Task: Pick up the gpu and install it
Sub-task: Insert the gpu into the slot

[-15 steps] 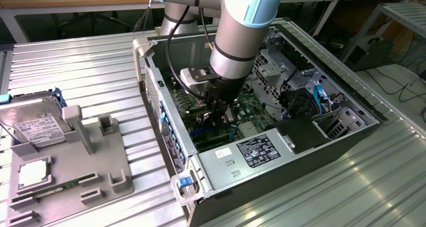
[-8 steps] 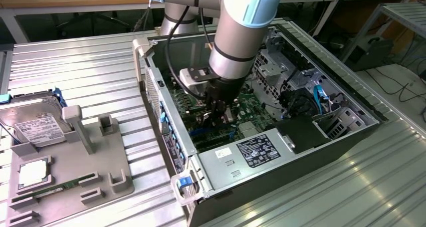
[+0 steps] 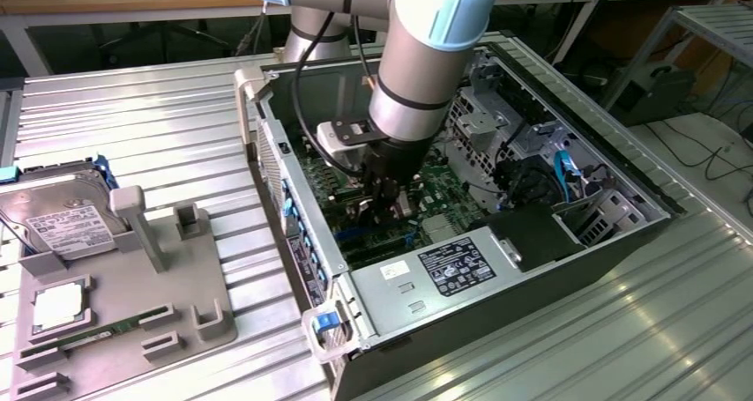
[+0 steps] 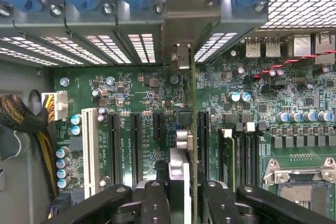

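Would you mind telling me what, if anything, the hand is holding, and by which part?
The hand holds the gpu edge-on by its upper edge, over the motherboard inside the computer case.

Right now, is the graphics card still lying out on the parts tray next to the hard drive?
No, the gpu stands edge-on between the pincer fingers, down inside the computer case over the motherboard slots.

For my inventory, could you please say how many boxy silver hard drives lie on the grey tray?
1: the silver hard drive lies at the grey tray's far end, exterior view's left.
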Action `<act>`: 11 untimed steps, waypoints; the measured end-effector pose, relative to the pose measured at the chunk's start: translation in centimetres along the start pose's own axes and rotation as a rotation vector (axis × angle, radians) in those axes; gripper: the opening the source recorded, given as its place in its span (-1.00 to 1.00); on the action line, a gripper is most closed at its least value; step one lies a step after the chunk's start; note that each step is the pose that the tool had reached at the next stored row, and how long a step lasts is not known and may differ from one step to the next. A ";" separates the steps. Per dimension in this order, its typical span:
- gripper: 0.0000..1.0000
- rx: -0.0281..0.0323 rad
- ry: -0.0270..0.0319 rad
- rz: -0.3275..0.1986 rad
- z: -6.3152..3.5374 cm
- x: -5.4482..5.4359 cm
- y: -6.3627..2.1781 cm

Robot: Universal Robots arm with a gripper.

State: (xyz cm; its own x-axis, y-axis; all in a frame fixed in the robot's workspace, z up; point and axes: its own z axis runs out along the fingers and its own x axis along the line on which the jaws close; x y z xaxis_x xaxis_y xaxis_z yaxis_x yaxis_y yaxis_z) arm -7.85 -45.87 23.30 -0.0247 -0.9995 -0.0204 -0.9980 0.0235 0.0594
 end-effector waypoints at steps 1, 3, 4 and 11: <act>-0.43 -0.0003 0.0000 0.000 0.05 0.0 0.00; -0.43 -0.0005 0.0000 0.000 0.16 0.0 -0.01; -0.43 -0.0007 0.0004 0.000 0.20 0.0 -0.01; -0.43 -0.0011 0.0005 0.000 0.57 0.0 -0.03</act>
State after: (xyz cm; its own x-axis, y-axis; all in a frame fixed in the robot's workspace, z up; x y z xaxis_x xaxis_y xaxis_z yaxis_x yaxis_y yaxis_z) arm -7.86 -45.88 22.74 -0.0248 -0.9995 -0.0200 -0.9979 0.0235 0.0605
